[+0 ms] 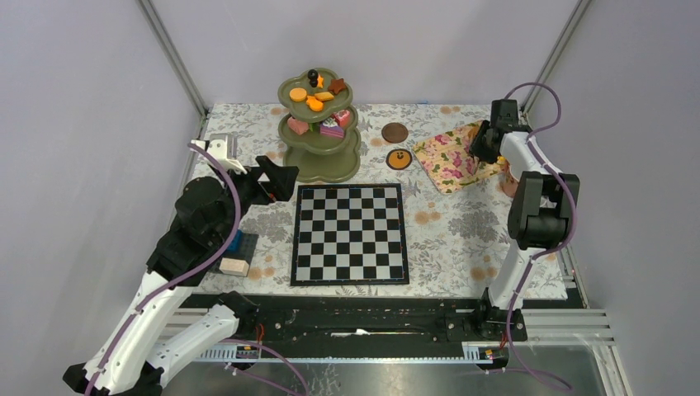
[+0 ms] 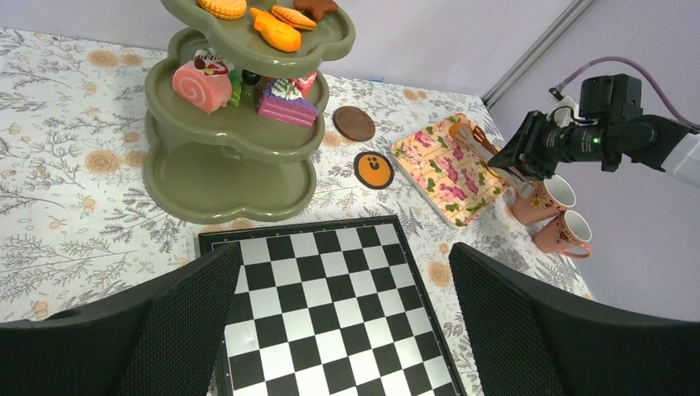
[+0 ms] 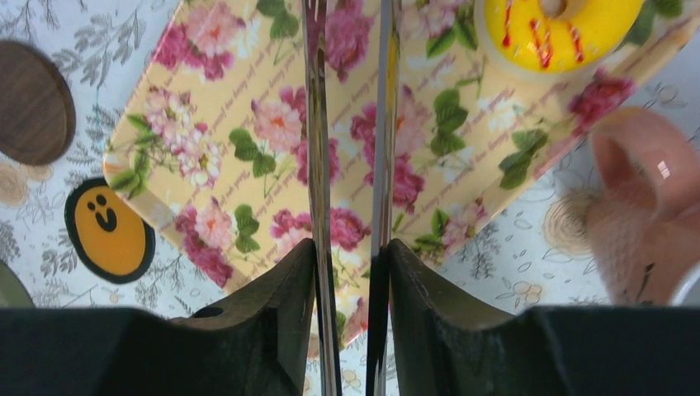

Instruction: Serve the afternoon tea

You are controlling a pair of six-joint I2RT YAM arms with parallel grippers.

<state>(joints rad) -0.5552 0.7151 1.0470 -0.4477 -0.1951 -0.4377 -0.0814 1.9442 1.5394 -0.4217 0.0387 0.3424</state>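
The likeliest slip, we judge, is a missed pick. The yellow doughnut (image 3: 561,29) lies at the far corner of the floral tray (image 3: 239,107), to the right of both blades of the metal tongs (image 3: 316,124), not between them. A squeeze here would catch nothing. A sideways sweep could push the doughnut off the tray's edge, which it sits close to. A pink cup (image 3: 640,194) stands just beside the tray on the right, and a swing that way could tip it.

The right gripper (image 3: 351,247) has its fingers (image 3: 272,305) pressed against the outer sides of the tongs, pinching the blades to a narrow, almost parallel gap. We cannot see the tong tips. The left gripper (image 2: 342,264) hovers by the back left corner of the chessboard (image 2: 330,330), fingers (image 2: 182,322) spread wide, holding nothing.

The green three-tier stand (image 2: 223,194), with pastries (image 2: 202,82) on its upper two tiers, stands behind the chessboard, well apart from the tray.
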